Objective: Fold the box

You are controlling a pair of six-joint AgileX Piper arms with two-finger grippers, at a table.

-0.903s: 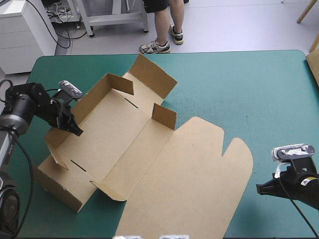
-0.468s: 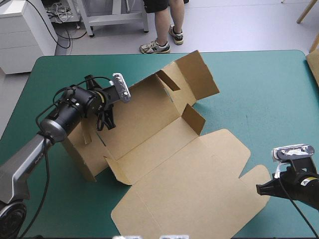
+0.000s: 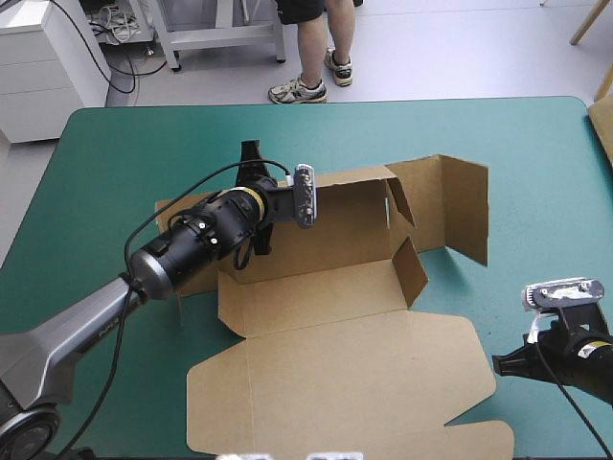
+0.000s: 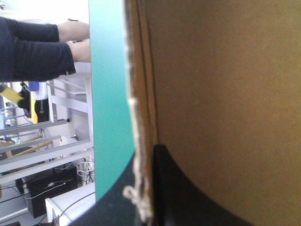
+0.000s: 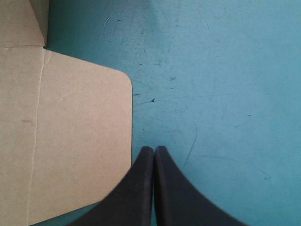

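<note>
The brown box [image 3: 326,287] lies mid-table with its long far wall raised, end flaps standing and the lid [image 3: 345,383] flat toward the front edge. My left gripper [image 3: 266,218] reaches over that far wall and is shut on its top edge. In the left wrist view the board's edge [image 4: 141,108] runs straight in between my black fingers [image 4: 178,188], and the gripper [image 4: 145,160] pinches it, the wall's face [image 4: 225,94] filling one side. My right gripper [image 3: 503,364] rests low near the front right, shut [image 5: 154,149] and empty, just beside the lid's rounded corner [image 5: 94,117].
Bare teal-green cover [image 3: 536,163] stretches to the right of the box and along the far left [image 3: 96,163]. A tan edge [image 3: 603,120] shows at the table's far right corner.
My left gripper has swept to the right with the box's wall, dragging and turning the whole box so the wall stands up and the lid faces the front. The right gripper has stayed still.
</note>
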